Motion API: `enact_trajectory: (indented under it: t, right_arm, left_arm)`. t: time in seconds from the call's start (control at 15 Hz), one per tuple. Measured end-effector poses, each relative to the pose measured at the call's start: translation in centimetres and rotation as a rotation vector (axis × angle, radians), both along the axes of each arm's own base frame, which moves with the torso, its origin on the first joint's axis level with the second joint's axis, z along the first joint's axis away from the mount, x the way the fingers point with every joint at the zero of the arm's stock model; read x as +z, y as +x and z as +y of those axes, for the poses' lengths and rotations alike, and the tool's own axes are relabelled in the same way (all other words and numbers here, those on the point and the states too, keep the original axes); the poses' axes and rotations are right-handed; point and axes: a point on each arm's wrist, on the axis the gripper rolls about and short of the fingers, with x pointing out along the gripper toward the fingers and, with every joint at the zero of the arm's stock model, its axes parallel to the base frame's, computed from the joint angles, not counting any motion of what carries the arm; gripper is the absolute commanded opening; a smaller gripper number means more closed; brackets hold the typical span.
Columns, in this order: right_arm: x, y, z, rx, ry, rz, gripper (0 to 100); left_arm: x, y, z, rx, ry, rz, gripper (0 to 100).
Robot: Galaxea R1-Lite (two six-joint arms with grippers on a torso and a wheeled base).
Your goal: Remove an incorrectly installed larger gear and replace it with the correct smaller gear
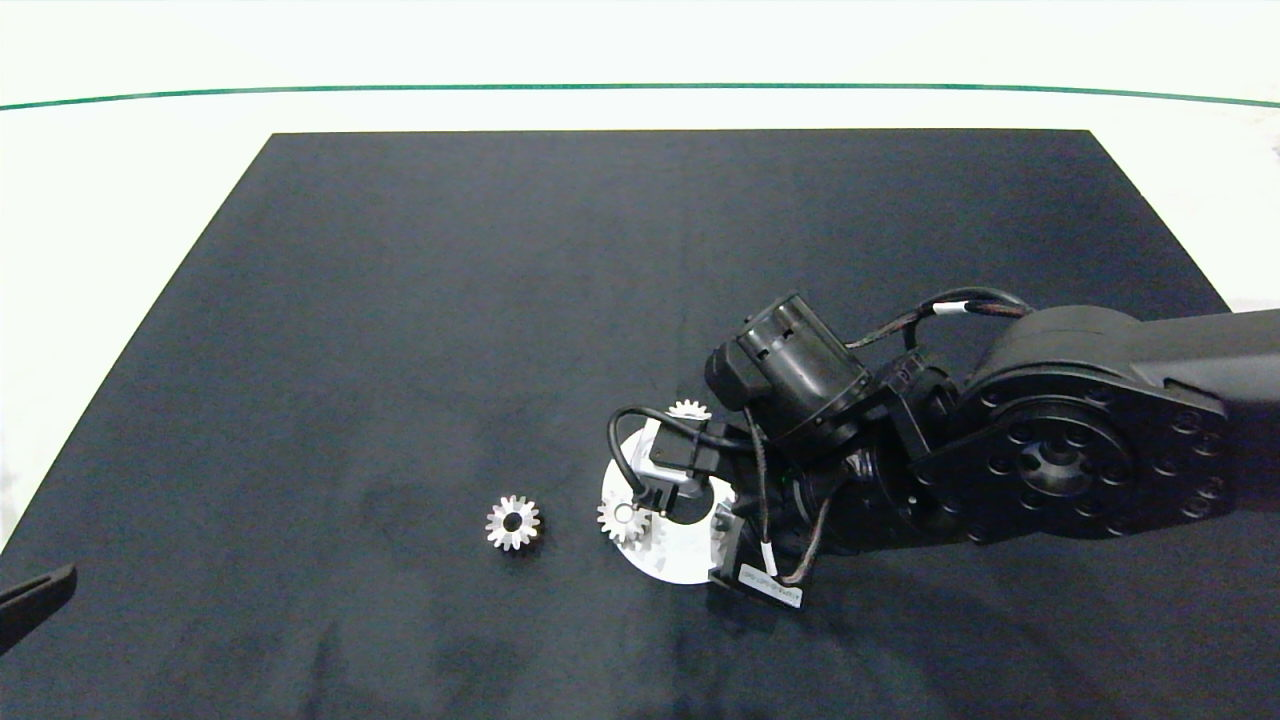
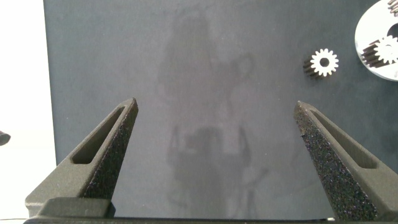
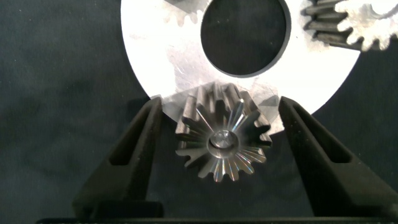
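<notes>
While the right claw [image 3: 217, 134] hangs open astride the big gear [image 3: 222, 142] on the disc [image 3: 155, 56] rim, fingers clear of its teeth, a small gear [image 1: 513, 522] lies on the mat [image 1: 400, 300] beside the disc. Left claw [image 2: 214, 134] is open, empty, near the table's left edge.

Even overhead light; white desk [image 1: 640, 40] overexposed at the frame's top, matte black mat [image 1: 500, 300] showing faint reflections, larger gear [image 3: 222, 142] glinting in sharp close focus.
</notes>
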Motion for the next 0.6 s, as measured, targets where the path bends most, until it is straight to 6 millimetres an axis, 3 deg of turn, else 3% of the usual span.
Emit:
enact_trajectory:
  t: [0.6]
  right_arm:
    - [-0.14,0.01,0.02,-0.011,-0.015,-0.008,54]
  left_arm:
    - [-0.11,-0.20,0.01,-0.001,0.000,-0.004,100]
